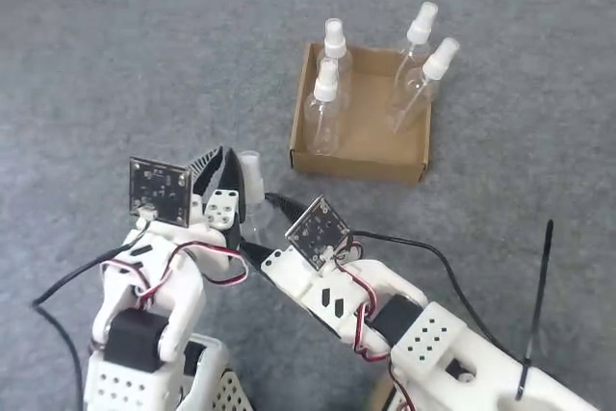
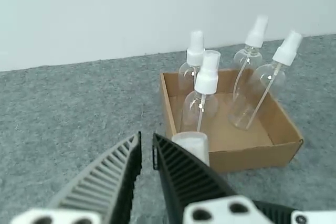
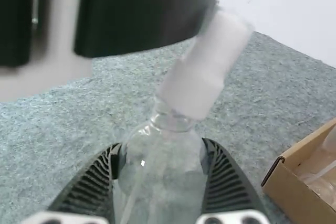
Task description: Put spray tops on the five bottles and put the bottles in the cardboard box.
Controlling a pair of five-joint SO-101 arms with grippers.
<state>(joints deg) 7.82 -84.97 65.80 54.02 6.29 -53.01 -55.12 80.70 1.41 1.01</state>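
Cardboard box (image 1: 358, 168) sits on the grey bench (image 1: 115, 74) and holds four bottles (image 1: 325, 115), each with a white spray top fitted; the two on the right lean and the two on the left stand upright. The fifth bottle (image 3: 157, 177) is outside the box, near its front-left corner, and also carries a spray top (image 3: 207, 66). Right end effector (image 3: 160, 153) is clenched on this bottle's clear body, one finger on each side, with the neck and top tilted toward the box. Left end effector (image 2: 147, 142) is on the side of the fifth bottle away from the box, with its jaws drawn almost together and nothing between them. One black finger (image 2: 184, 177) lies against the spray top.
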